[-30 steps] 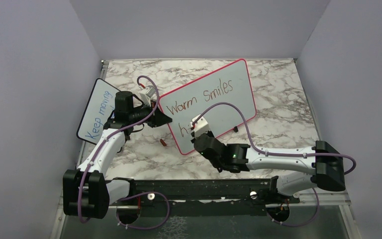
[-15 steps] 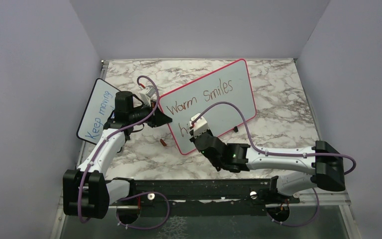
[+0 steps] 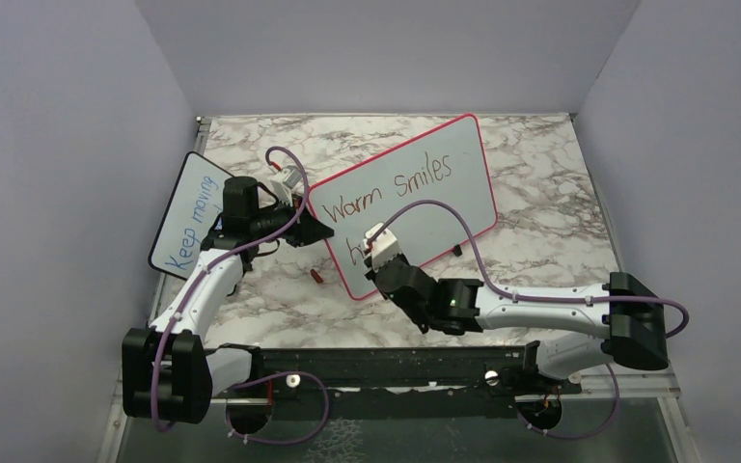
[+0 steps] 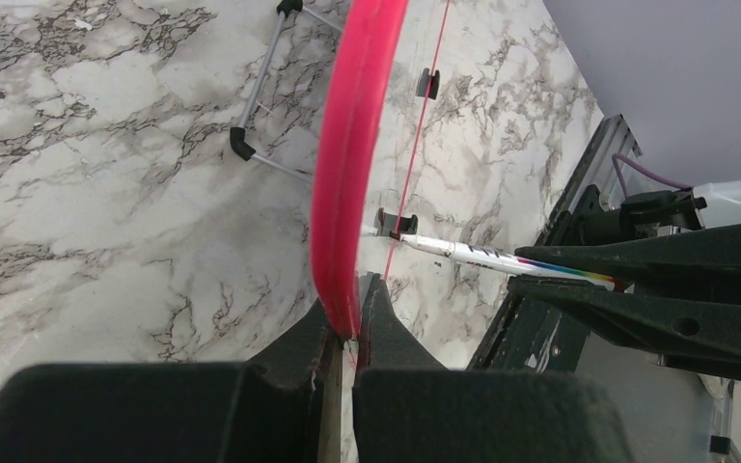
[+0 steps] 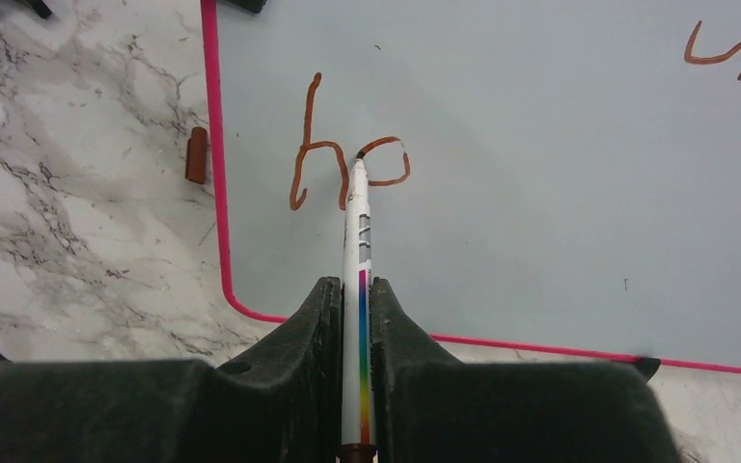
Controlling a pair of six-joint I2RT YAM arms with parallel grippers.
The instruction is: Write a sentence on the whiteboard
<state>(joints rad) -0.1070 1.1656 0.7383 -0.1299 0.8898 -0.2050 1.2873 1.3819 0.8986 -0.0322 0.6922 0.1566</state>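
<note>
Pale lilac walls close in a marble-patterned worktop (image 3: 540, 193), and I watch the whiteboard (image 3: 449, 207) standing propped at a tilt between my two arms. Over the last second the right pincer (image 5: 355, 318) has edged slightly toward the left pincer (image 4: 347, 323), and a small loop now sits beside the "h". I read that as the second line being under way, with its first word barely begun and most of that line left to write. The right pincer is clenched on a white marker (image 5: 358, 241), whose tip rests on the board straight ahead of it, at the left side of the fresh loop. The left pincer is clenched on the pink frame at the board's near edge, steadying it. The sentence (image 3: 396, 188) is red-brown and hand-drawn: "Warm Smiles" runs across the board beyond the right pincer, with the new letters just ahead of its tips. A small red-brown cap (image 5: 195, 154) lies on the marble left of the right pincer, just outside the frame. A smaller board (image 3: 188, 217) with blue writing stands behind the left pincer.
</note>
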